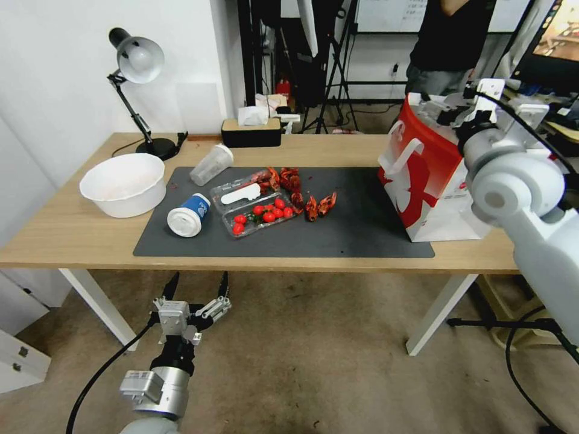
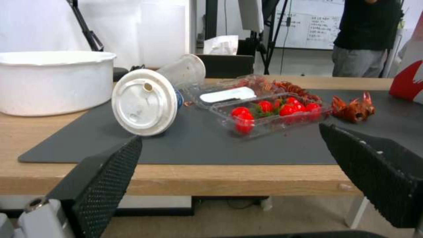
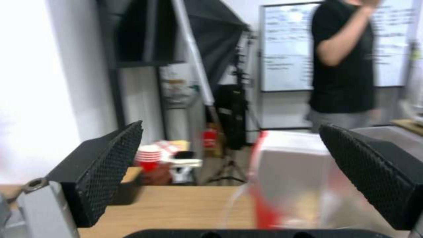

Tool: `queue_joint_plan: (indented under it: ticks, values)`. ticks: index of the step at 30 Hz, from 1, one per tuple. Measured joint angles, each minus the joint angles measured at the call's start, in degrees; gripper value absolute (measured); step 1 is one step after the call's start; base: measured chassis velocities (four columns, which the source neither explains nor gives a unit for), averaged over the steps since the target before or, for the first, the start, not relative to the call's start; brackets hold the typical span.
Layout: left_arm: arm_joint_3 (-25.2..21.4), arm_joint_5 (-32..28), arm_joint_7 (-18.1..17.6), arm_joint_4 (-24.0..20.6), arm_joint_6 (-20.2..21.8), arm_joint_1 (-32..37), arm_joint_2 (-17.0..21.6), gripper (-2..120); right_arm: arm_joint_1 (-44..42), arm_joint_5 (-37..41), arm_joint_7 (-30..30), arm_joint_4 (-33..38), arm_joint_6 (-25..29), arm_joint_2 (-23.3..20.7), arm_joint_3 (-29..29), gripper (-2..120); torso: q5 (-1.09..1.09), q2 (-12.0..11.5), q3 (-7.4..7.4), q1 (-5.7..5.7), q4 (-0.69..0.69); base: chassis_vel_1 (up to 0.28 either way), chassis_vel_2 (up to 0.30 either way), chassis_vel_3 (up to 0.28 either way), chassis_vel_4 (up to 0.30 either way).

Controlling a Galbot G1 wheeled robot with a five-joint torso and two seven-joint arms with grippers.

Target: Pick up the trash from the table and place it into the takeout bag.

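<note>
- Fingers on your left gripper (image 1: 196, 288) stand wide apart with nothing between them; it is held level, just above table height and in front of the table (image 1: 72, 232) edge. Your right gripper (image 3: 229, 172) is likewise spread wide and empty, raised beside the takeout bag (image 1: 431, 181).
- Trash lies mid-mat: a lidded paper cup (image 1: 188, 214) on its side, a clear plastic cup (image 1: 211, 164) tipped over, an open clamshell tray (image 1: 256, 208) with cherry tomatoes (image 1: 263, 213), and crayfish shells (image 1: 319, 205) loose beside it.
- Risk, in my judgement: the paper cup may roll if you nudge it; the flimsy tray may flex and spill tomatoes; your right arm sits close enough to tip the bag.
- Surface: light wood under a dark grey mat (image 1: 362, 229); a white bowl (image 1: 123, 184) sits off the mat, a desk lamp (image 1: 137, 60) and a tissue box (image 1: 251, 129) along the far edge.
- Room: tripods and a whiteboard stand behind.
</note>
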Motion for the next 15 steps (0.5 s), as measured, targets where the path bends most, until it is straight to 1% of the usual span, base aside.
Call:
queue_joint_plan:
  ticks: [1,2,3,4,6,7,9,10,11,12,13,14,15]
  values:
    - [0.0,0.0,0.0,0.0,0.0,0.0,0.0,100,0.0,0.0,0.0,0.0,0.0,0.0,0.0,100,0.0,0.0,0.0,0.0,0.0,0.0,0.0,0.0,0.0]
    - [-0.1,-0.1,0.0,0.1,0.0,-0.1,0.0,100,-2.9,0.0,-2.0,1.8,1.9,-0.4,1.1,100,0.01,0.0,0.0,-0.01,-0.02,0.0,0.0,0.0,0.0]
    - [-0.1,-0.1,0.1,0.2,0.0,-0.2,0.1,100,-5.1,-0.2,-3.6,2.9,3.3,-0.6,1.8,100,0.0,0.0,0.0,0.0,-0.02,0.0,0.0,0.0,0.0]
    - [-0.1,-0.1,0.1,0.2,0.0,-0.2,0.1,100,-5.1,-0.2,-3.6,2.9,3.3,-0.6,1.8,100,0.0,0.0,0.0,0.0,-0.02,0.0,0.0,0.0,0.0]
    - [-0.1,-0.3,0.2,0.4,-0.1,-0.4,0.1,100,-12.3,-1.8,-10.1,5.5,7.3,-1.3,5.1,100,0.0,0.0,0.01,0.0,0.0,0.0,0.0,0.0,0.0]
    - [-0.1,-0.3,0.2,0.4,-0.1,-0.4,0.1,100,-12.3,-1.8,-10.1,5.5,7.3,-1.3,5.1,100,0.0,0.0,0.01,0.0,0.0,0.0,0.0,0.0,0.0]
    - [-0.2,-0.7,0.4,0.6,-0.3,-0.5,0.1,100,-18.8,-4.1,-15.9,7.5,9.7,-1.3,8.3,100,0.01,0.0,0.0,0.0,-0.03,0.0,0.0,0.0,0.0]
    - [-0.2,-0.7,0.4,0.6,-0.3,-0.5,0.1,100,-18.8,-4.1,-15.9,7.5,9.7,-1.3,8.3,100,0.01,0.0,0.0,0.0,-0.03,0.0,0.0,0.0,0.0]
    - [-0.2,-0.9,0.5,0.7,-0.4,-0.6,0.2,100,-21.6,-5.4,-17.6,8.2,10.5,-1.0,9.6,100,0.01,0.0,0.0,0.0,-0.02,0.0,0.0,0.0,0.0]
    - [-0.3,-1.2,0.7,0.8,-0.5,-0.7,0.2,100,-26.3,-7.4,-19.6,9.4,11.4,-0.1,12.0,100,0.01,0.0,0.0,0.0,0.0,0.0,0.0,0.0,0.0]
    - [-0.3,-1.2,0.7,0.8,-0.5,-0.7,0.2,100,-26.3,-7.4,-19.6,9.4,11.4,-0.1,12.0,100,0.01,0.0,0.0,0.0,0.0,0.0,0.0,0.0,0.0]
    - [-0.3,-1.4,0.7,0.8,-0.5,-0.8,0.2,100,-29.0,-8.5,-20.5,10.0,11.9,0.5,13.3,100,0.01,0.0,0.0,0.0,-0.01,0.0,0.0,0.0,0.0]
    - [-0.2,-1.5,0.8,0.9,-0.5,-0.9,0.3,100,-33.3,-10.4,-22.2,10.6,13.6,1.6,15.3,100,0.01,0.0,0.0,0.0,-0.02,0.0,0.0,0.0,0.0]
